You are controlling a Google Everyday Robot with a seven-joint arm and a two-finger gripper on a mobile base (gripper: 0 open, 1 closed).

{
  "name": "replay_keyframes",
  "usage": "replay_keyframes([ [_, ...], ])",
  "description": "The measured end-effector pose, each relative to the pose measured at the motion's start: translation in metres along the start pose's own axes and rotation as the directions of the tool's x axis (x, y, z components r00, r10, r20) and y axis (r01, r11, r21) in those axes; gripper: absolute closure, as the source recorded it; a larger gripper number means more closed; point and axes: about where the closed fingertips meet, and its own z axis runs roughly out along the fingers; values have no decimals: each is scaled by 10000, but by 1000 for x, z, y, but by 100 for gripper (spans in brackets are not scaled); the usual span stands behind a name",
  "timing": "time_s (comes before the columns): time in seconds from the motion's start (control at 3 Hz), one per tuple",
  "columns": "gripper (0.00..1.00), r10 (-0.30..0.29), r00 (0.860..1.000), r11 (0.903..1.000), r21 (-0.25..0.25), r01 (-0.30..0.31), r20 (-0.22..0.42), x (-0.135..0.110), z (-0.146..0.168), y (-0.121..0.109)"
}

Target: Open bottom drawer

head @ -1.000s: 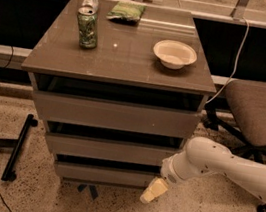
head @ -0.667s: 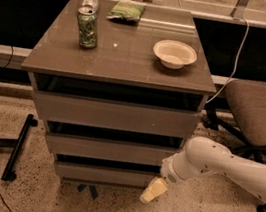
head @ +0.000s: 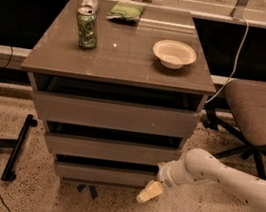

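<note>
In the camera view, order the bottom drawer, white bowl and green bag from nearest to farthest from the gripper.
The gripper is low, right of the cabinet front.
1. bottom drawer, just left of it.
2. white bowl, top's right side.
3. green bag, top's back edge.

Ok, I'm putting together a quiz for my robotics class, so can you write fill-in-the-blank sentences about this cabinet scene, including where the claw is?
1. The cabinet has ____ drawers.
2. The claw hangs low by the bottom drawer, at its end nearest the chair, and the arm enters from the picture's ____ edge.
3. The can on top is ____ in colour.
4. The white bowl is ____.

Missing words: three; right; green; empty.
</note>
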Motion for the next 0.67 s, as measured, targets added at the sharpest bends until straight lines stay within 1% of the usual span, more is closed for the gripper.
replay_keyframes([
  [0.33, 0, 196, 9957, 9998, -105, -187, 907, 15, 26, -17],
  [0.67, 0, 707, 9837, 9973, -299, -667, 1651, 29, 50, -37],
])
